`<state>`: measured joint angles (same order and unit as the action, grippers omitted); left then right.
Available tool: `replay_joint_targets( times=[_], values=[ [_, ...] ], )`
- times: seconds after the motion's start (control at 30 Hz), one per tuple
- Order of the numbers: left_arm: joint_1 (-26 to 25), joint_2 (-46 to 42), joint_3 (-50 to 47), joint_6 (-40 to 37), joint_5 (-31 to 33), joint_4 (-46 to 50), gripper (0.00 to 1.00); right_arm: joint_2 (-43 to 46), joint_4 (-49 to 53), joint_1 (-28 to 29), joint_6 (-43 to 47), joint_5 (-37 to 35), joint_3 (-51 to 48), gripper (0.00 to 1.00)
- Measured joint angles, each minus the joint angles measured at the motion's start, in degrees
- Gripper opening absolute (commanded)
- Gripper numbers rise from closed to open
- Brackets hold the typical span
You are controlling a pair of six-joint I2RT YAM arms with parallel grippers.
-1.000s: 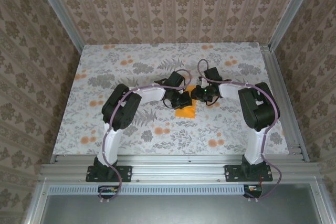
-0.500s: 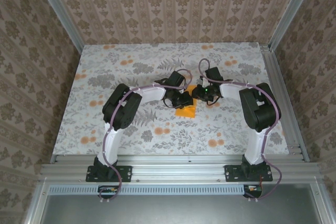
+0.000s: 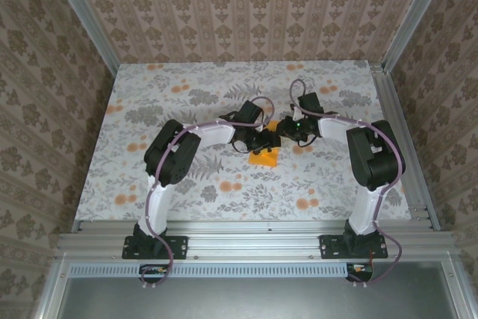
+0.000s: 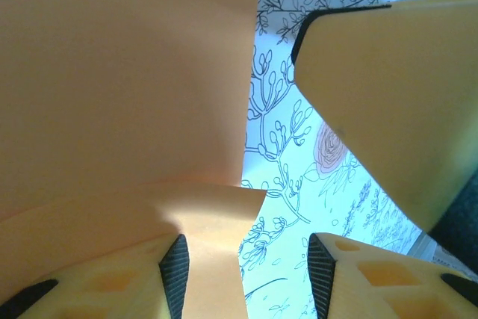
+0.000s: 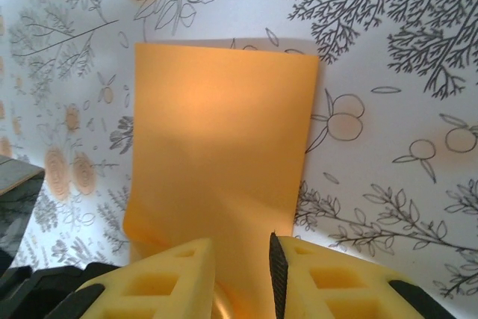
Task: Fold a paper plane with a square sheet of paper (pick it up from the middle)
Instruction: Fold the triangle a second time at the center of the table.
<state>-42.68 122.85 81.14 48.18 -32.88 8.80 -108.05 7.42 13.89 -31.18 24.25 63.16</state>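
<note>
Left jaws [image 4: 246,243] stand apart, floral tabletop [image 3: 187,95] visible between them; a flap of the orange paper [image 5: 224,162] drapes against the left finger only, not clamped. Right jaws [image 5: 241,243] stand narrowly apart, with the near end of the paper rising into the gap; cannot tell whether they pinch it. The paper reads as a folded rectangle, far end flat on the tabletop, near end lifted and slightly buckled. It sits mid-tabletop, directly between the two grippers, which meet over its middle from either side.
</note>
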Motion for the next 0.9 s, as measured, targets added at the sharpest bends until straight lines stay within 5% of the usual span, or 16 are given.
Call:
replay_joint_targets(
  times=[0.2,0.47,0.9],
  values=[
    [0.0,-0.7,-2.2,-0.1,-0.5,-3.5,0.47,2.0,-1.7,-1.0,-1.0,3.1,-3.0,0.29],
    [0.0,-0.7,-5.2,-0.4,-1.4,-8.8,0.25,3.9,-3.2,-2.1,-2.1,6.4,-7.8,0.28],
    [0.7,-0.8,-6.8,-0.4,-1.4,-11.7,0.20,3.9,-1.9,-1.7,-2.0,8.9,-10.4,0.28]
  ],
)
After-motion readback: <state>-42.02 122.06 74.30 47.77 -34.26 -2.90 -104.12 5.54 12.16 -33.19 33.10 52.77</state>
